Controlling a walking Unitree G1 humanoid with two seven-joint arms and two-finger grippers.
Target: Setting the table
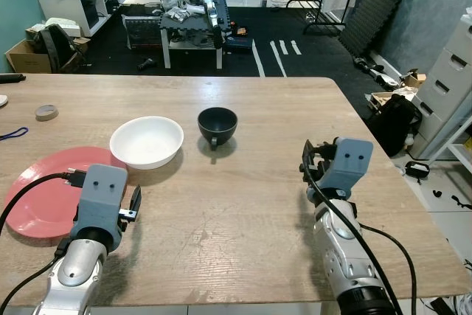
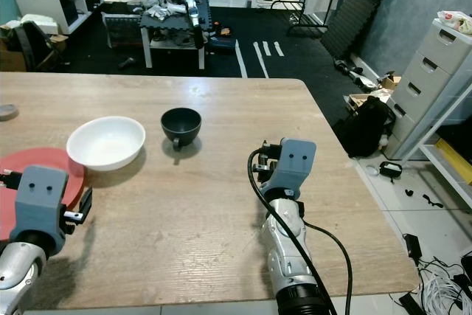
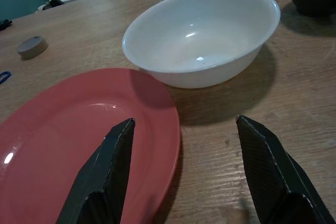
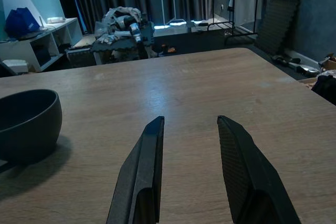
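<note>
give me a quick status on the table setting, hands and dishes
Left hand open, empty, over the red plate rim near the white bowl. Right hand open, empty, over bare table. Black cup beside the bowl, untouched. Nothing in the way.

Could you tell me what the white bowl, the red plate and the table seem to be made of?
White bowl: likely glazed ceramic or glass, glossy with sharp highlights. Red plate: smooth and shiny, ceramic or plastic, hard to tell. Table: wood or wood-look laminate, matte with visible grain.
</note>
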